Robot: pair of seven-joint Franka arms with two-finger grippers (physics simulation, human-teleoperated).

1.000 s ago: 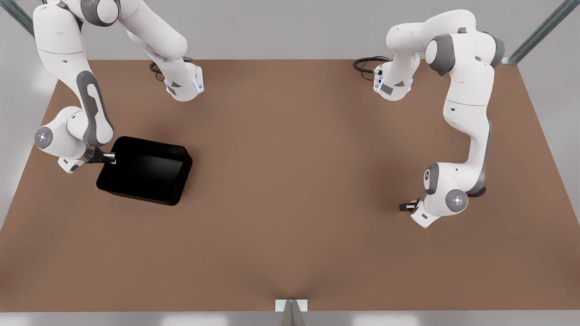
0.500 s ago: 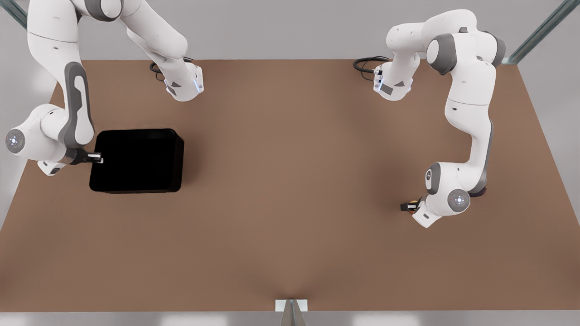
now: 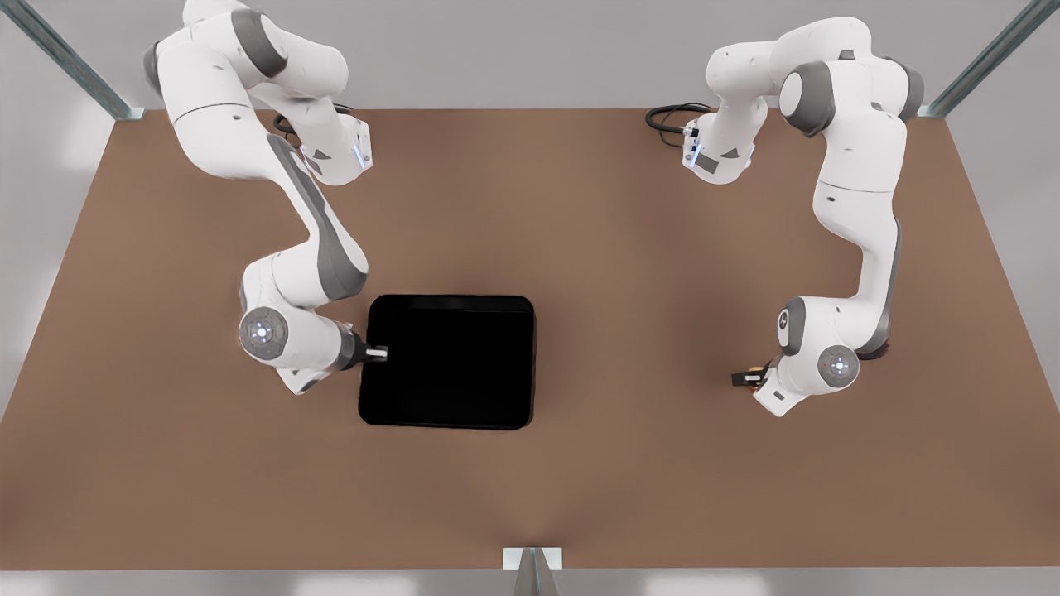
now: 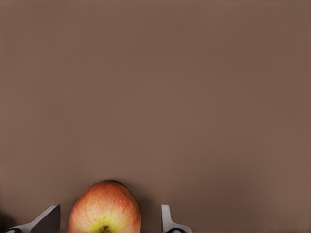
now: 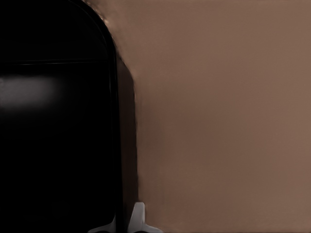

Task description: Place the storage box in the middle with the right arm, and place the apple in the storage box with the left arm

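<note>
At the front view's left, the right hand (image 3: 379, 353) was clamped on the near wall of the storage box (image 3: 451, 364), which was held up above the desk (image 3: 580, 232) close to its middle with nothing visible in its dark hollow. At the front view's right, well apart from the box, the left hand (image 3: 745, 377) hung low with its fingers (image 4: 167, 221) spread, the apple (image 4: 105, 208) resting on the desk between them, untouched by either.

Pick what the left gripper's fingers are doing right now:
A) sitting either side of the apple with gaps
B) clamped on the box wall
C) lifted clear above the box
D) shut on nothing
A: in the left wrist view the left gripper straddles the apple, table showing between each finger and the fruit.
</note>
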